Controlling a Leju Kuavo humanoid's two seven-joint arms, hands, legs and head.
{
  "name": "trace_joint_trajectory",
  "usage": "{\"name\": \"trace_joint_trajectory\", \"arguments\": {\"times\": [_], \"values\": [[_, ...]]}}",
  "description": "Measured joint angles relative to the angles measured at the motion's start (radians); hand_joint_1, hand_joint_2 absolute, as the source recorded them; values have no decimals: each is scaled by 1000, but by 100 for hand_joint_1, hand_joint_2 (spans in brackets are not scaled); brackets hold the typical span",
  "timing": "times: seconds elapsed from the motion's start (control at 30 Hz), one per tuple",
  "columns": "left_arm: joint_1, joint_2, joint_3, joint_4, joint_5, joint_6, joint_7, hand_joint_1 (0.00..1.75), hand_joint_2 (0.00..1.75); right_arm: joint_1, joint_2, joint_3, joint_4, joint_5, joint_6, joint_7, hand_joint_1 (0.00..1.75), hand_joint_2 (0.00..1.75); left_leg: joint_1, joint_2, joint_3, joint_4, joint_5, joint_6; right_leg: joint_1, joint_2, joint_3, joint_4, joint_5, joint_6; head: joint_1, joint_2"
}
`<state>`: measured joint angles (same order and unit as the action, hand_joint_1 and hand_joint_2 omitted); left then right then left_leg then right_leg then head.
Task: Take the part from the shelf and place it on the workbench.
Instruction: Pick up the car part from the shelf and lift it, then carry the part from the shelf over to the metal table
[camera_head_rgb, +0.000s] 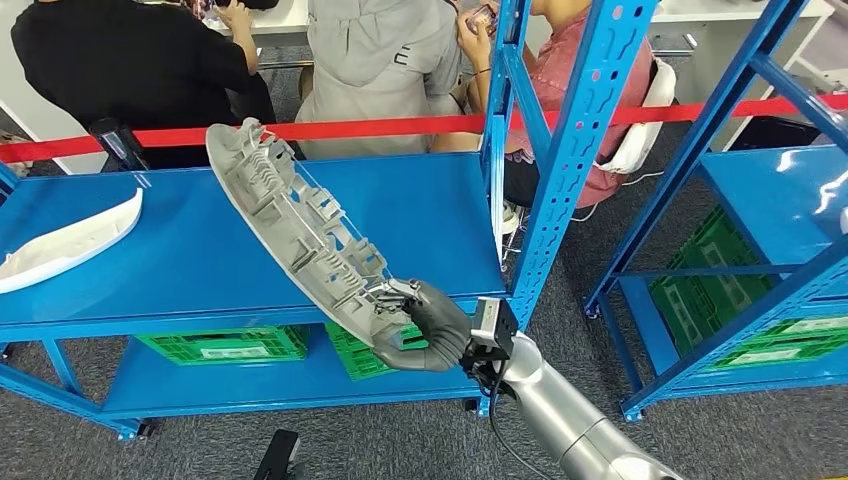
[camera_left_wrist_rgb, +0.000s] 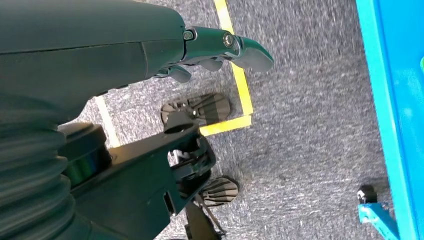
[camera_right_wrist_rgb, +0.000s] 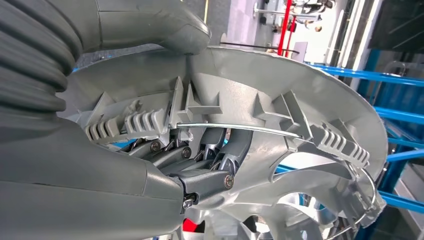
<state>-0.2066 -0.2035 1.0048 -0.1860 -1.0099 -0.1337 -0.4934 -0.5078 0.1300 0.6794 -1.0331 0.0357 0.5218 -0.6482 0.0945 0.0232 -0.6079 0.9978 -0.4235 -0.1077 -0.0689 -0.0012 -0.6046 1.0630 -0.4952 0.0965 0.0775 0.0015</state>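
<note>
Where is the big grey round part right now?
In the head view, the grey part is tilted above the blue shelf, held at its lower rim by the right hand, right of a white part.

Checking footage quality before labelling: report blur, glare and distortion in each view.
Head view: sharp, evenly lit, uprights of the blue shelf bowed by the wide lens, and soft glare on its right-hand surface. Left wrist view: carpet streaked and soft, left robot hand in dim light. Right wrist view: grey part and right robot hand fairly crisp, background washed out bright.
</note>
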Motion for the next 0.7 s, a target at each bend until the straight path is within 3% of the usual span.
{"name": "trace_joint_trajectory", "arguments": {"times": [0.03,0.1,0.17,0.23,0.3,0.33,0.37,0.4,0.47,0.53,0.63,0.67,0.7], "values": [[0,1,0,-1,0,0,0,0,175,1,0,0,0,-1,0,0,175,175,-1,0,-6,11,-3,-10,1,1,0,-3,-2,-11,0,0],[1,1,0,-2,-1,-1,1,0,175,4,0,1,1,-2,0,0,175,175,-1,0,-8,11,3,-26,5,7,-18,18,0,-42,-8,0],[1,0,0,-1,-1,-1,1,0,175,4,1,1,2,-3,1,0,175,175,3,-1,-15,16,-6,-33,9,8,-33,20,12,-64,-23,0],[2,0,0,-1,-1,-1,2,0,175,3,2,2,2,-4,1,0,175,175,-4,-5,-49,97,-78,-19,16,7,-48,17,27,-81,-37,0],[2,1,0,-1,0,-1,2,0,175,3,3,2,3,-4,1,0,175,175,-24,-12,-94,237,-171,4,28,7,-65,16,41,-91,-50,0],[2,1,0,-1,0,-1,2,0,175,3,3,2,4,-4,1,0,175,175,-34,-14,-105,289,-200,14,35,7,-74,17,49,-95,-54,0],[2,1,0,-1,0,-1,2,0,175,3,3,2,7,-4,1,0,175,175,-43,-16,-99,307,-210,26,43,7,-83,17,56,-97,-56,0],[2,2,0,-1,0,-1,3,0,175,3,3,2,9,-4,1,0,175,175,-53,-17,-73,286,-203,39,49,8,-93,17,64,-99,-57,0],[0,3,0,-2,0,-1,3,0,175,3,4,2,12,-4,1,-1,175,175,-71,-20,15,167,-172,66,57,10,-108,16,81,-97,-58,0],[-2,3,0,-2,0,-1,2,0,175,2,4,2,12,-4,1,-1,175,175,-86,-22,67,77,-150,85,59,11,-112,12,97,-88,-58,0],[-2,2,0,-2,0,-1,3,0,175,0,5,2,13,-5,1,-1,175,175,-94,-23,60,60,-123,101,56,9,-111,-5,122,-67,-61,0],[-1,2,0,-2,0,-1,3,0,175,0,4,2,13,-5,1,-1,175,175,-92,-21,55,55,-110,107,55,9,-114,-5,117,-62,-61,0],[-1,2,0,-2,0,-1,3,0,175,0,4,2,13,-5,1,-1,175,175,-90,-19,47,50,-96,114,55,9,-122,10,93,-57,-59,0]]}}
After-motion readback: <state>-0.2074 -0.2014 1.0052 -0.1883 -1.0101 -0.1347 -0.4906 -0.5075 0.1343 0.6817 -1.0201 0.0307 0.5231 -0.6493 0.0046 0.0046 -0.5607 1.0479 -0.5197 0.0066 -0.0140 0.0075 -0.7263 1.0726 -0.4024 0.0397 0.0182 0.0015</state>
